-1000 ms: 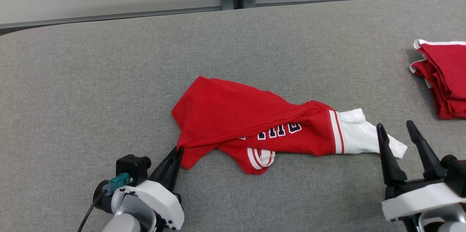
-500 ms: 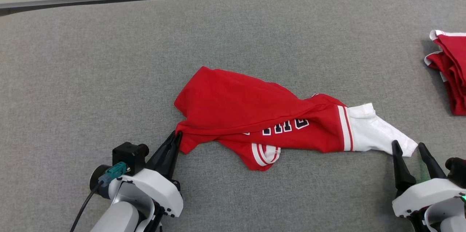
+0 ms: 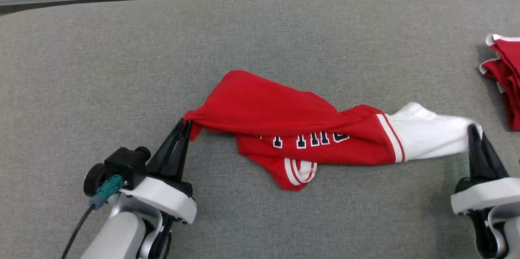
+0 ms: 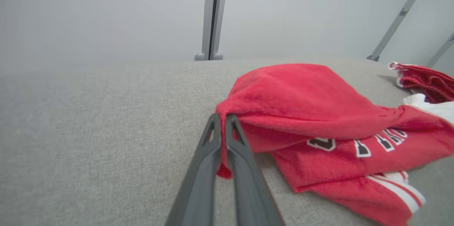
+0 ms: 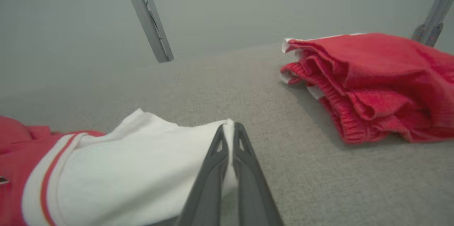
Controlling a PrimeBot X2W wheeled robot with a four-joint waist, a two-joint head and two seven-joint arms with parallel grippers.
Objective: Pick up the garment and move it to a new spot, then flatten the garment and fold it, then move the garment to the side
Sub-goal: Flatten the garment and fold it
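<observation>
Red garment (image 3: 292, 120) at middle of grey surface (image 3: 122, 59), bunched, stretched left to right; left tool (image 3: 185, 124) clenched on its red left corner; right tool (image 3: 473, 129) clenched on white sleeve end; folded red stack (image 3: 503, 76) at right edge, apart.

Looks-wise, the left end effector (image 3: 185, 125) and right end effector (image 3: 473, 131) are both long dark tapered finger pairs on a glossy white wrist shell (image 3: 162, 198), and the left arm adds a boxy black camera (image 3: 126, 164), a teal plug (image 3: 106, 188) on a thin black cable (image 3: 77, 228), and a pale grey forearm (image 3: 118, 239).
</observation>
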